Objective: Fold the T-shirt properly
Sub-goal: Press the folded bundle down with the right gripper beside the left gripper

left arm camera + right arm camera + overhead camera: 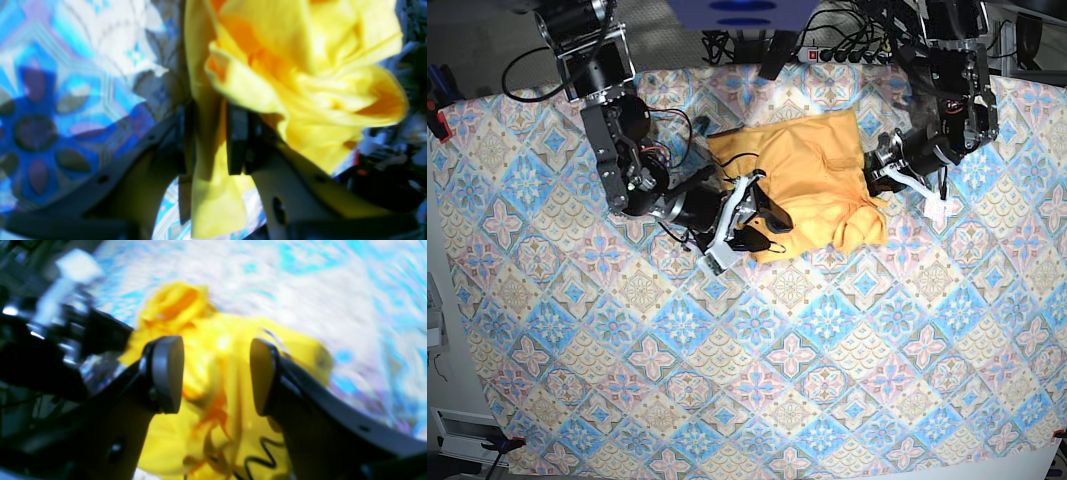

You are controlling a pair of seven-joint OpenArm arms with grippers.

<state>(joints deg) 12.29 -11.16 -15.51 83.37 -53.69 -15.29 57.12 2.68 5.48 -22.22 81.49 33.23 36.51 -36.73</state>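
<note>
The T-shirt lies bunched and creased on the far half of the table, roughly centred between the two arms, and no clean fold is visible, so I judge the task to be at an early stage. Its outline is irregular, with the near-right corner crumpled.

The left gripper is slightly open around a strip of the shirt's fabric at the shirt's right edge; the cloth passes between its pads and billows beyond them. The right gripper is spread wide and holds nothing, hovering over the shirt's near-left part, where dark cursive lettering shows on the cloth.

What is left, as I judge it, is nearly everything: spreading the shirt flat, then bringing in the sleeves and folding the body.

The surface is a tablecloth with a blue-and-pink tile pattern, covering the whole table. Beyond the near-left edge sit a power strip and tangled cables; the floor there is dark.
</note>
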